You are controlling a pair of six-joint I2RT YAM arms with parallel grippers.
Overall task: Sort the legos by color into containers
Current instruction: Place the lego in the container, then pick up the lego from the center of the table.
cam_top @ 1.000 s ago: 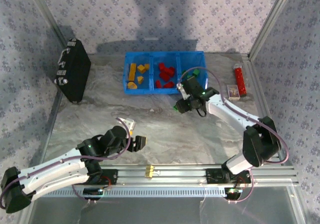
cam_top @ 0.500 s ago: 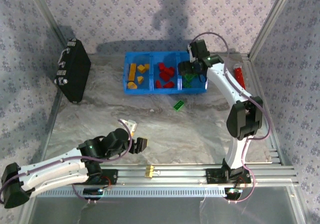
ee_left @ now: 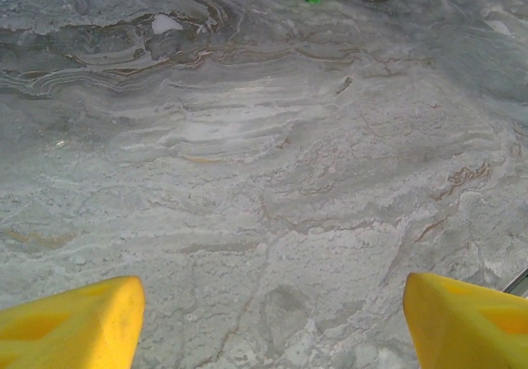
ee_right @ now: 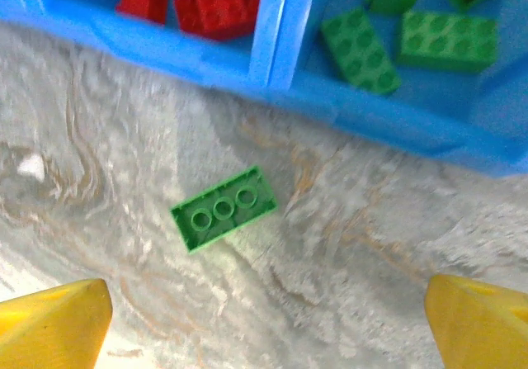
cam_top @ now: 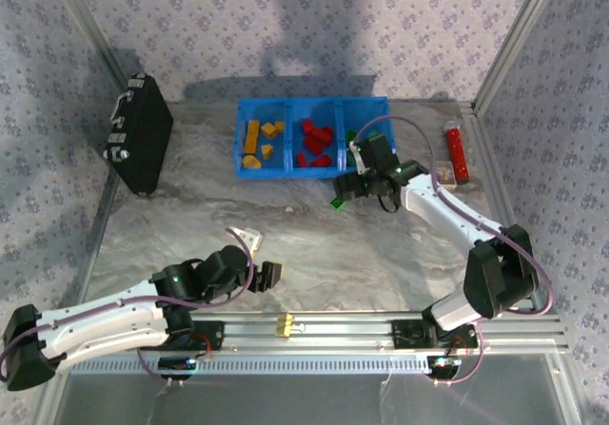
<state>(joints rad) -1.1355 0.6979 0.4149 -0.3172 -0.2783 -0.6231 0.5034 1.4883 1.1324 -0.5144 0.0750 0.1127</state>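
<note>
The blue tray (cam_top: 314,103) stands at the back of the table with three compartments. Yellow legos (cam_top: 259,141) lie in its left one, red legos (cam_top: 314,142) in the middle and green legos (cam_top: 365,136) in the right. A single green lego (cam_top: 339,202) lies upside down on the marble just in front of the tray. My right gripper (cam_top: 347,188) hovers open over it. In the right wrist view that lego (ee_right: 223,208) lies ahead of the open gripper (ee_right: 264,328), below the tray wall (ee_right: 388,117). My left gripper (cam_top: 269,274) is open and empty near the front; it (ee_left: 268,328) hangs over bare marble.
A black case (cam_top: 138,135) leans at the back left. A red tube (cam_top: 457,152) and a small white box (cam_top: 443,174) lie right of the tray. An aluminium rail (cam_top: 381,325) runs along the front edge, and frame posts rise at both sides.
My right arm reached up over the tray's right compartment as its jaws opened wide, then swung back down towards the green lego on the table. The left arm has hardly moved.
</note>
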